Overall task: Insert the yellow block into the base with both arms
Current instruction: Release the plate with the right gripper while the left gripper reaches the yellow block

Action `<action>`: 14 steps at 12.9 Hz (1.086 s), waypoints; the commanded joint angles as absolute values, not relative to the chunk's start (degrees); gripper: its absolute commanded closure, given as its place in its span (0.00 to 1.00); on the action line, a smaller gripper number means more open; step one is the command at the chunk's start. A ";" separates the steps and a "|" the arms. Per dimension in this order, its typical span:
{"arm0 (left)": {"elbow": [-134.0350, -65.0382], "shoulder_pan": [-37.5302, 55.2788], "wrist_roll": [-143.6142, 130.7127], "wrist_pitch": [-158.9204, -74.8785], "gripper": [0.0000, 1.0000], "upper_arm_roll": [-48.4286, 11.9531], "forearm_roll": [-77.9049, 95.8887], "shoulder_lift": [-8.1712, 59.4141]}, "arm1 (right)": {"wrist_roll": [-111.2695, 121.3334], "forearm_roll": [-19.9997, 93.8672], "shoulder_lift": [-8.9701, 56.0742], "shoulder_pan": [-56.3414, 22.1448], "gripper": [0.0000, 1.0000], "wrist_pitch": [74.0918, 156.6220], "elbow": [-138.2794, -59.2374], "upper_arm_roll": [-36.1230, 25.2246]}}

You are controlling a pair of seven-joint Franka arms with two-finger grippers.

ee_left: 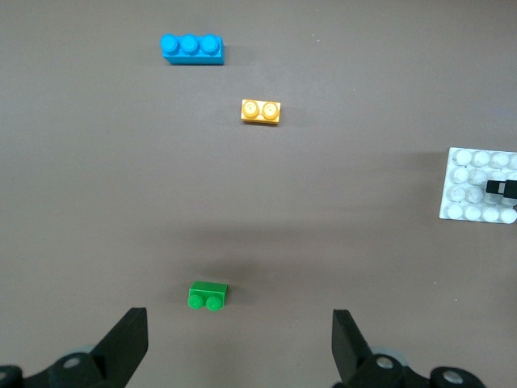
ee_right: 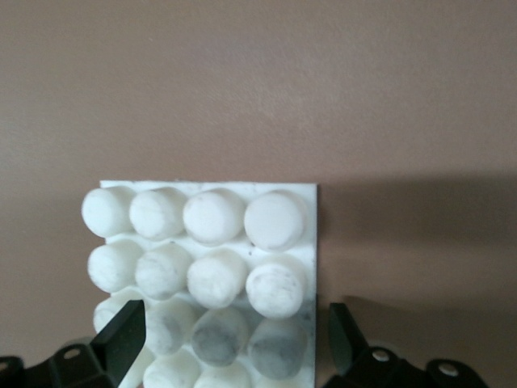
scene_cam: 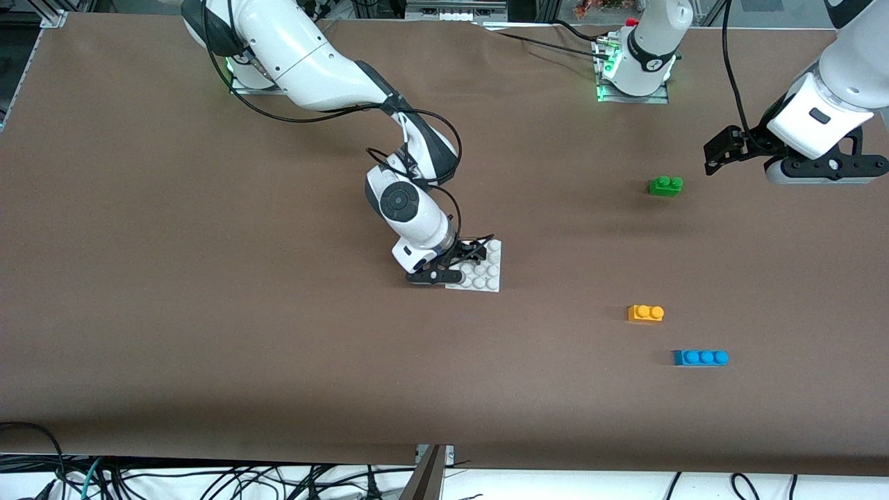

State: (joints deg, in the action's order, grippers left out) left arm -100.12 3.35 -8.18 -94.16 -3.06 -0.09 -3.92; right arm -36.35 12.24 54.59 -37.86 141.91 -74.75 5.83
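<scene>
Right gripper point(scene_cam: 464, 267) down at the base point(scene_cam: 486, 278), left arm waiting.

I see the right gripper's fingers spread, straddling the white base mid-table; already letting go of it. Left gripper point(ee_left: 241, 343) hangs released above the green brick point(scene_cam: 665, 185) at the left arm's end. Yellow block point(scene_cam: 645, 313) lies free on the table, nearer the front camera than the green brick, beside the blue brick point(scene_cam: 701, 357).

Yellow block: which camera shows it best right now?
The left wrist view: the yellow block lies unobstructed, both studs seen from above, between the blue and green bricks. The front view shows the yellow block smaller, alone on the table. The right wrist view shows only the base.
</scene>
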 commanded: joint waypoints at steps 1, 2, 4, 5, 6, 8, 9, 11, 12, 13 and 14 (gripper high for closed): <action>-98.96 3.25 -6.77 -92.99 0.00 -2.81 1.32 -3.52 | -36.04 12.48 54.94 -37.53 0.00 139.58 -72.33 5.36; -99.05 3.25 -6.68 -92.99 0.00 -2.81 1.49 -3.34 | -36.04 12.39 54.15 -37.01 0.00 137.22 -71.90 5.27; -98.88 3.25 -6.59 -93.16 0.00 -2.81 3.94 -1.50 | -34.29 12.22 51.96 -35.78 0.00 132.21 -71.63 5.27; -98.88 3.25 -6.59 -93.16 0.00 -2.81 4.56 -0.54 | -33.58 12.13 51.16 -34.73 0.00 130.45 -71.72 5.10; -98.79 3.25 -6.59 -93.69 0.00 -2.81 4.57 0.78 | -32.10 12.04 49.76 -33.32 0.00 127.47 -72.07 5.10; -98.44 3.25 -6.59 -94.83 0.00 -2.81 4.57 3.32 | -29.02 12.13 47.30 -31.21 0.00 121.14 -72.33 4.05; -98.35 3.25 -6.59 -95.44 0.00 -2.81 4.57 4.91 | -28.31 12.13 46.33 -30.77 0.00 118.33 -72.42 2.82; -98.35 3.25 -6.59 -100.08 0.00 -2.81 4.48 7.81 | -25.16 12.13 43.69 -30.59 0.00 112.44 -73.29 -0.86; -98.35 3.25 -6.59 -103.33 0.00 -2.81 4.48 9.39 | -22.35 12.48 42.29 -30.59 0.00 110.76 -74.26 -2.71; -98.35 3.25 -6.59 -107.01 0.00 -2.81 4.48 11.32 | -19.80 12.48 40.71 -30.50 0.00 109.61 -75.75 -4.90; -98.35 3.34 -6.59 -110.53 0.00 -2.81 4.48 13.51 | -18.04 12.48 39.04 -30.50 0.00 108.90 -77.41 -6.92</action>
